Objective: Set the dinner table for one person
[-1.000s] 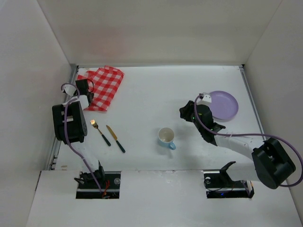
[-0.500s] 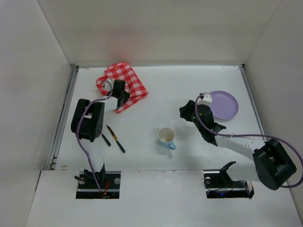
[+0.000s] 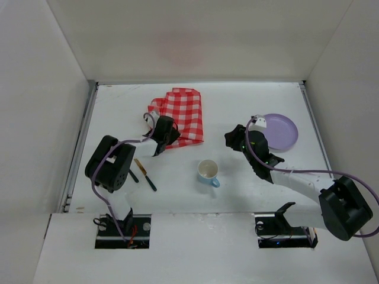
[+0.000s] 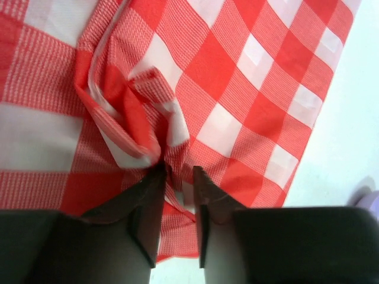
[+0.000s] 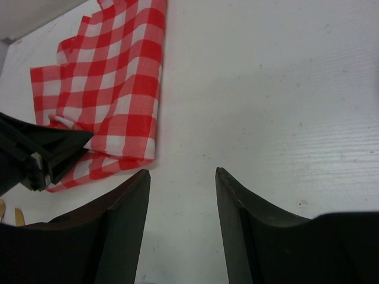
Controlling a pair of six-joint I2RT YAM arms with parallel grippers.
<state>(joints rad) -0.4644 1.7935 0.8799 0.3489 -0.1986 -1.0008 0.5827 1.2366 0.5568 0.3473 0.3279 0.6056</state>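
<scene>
Filling the middle of the top view, the dinner table (image 3: 249, 100) lay with its long axis left to right and a thin grey rail (image 3: 76, 160) along each short side. Its surface was flat, matte white. Left gripper (image 4: 177, 177): fingers narrow, opening just over a bunched fold of the red-and-white checkered cloth (image 3: 185, 115) at the table's far centre. Right gripper (image 5: 182, 183): fingers spread wide over bare tabletop, holding nothing, between a blue cup (image 3: 208, 171) and a lilac plate (image 3: 281, 131).
</scene>
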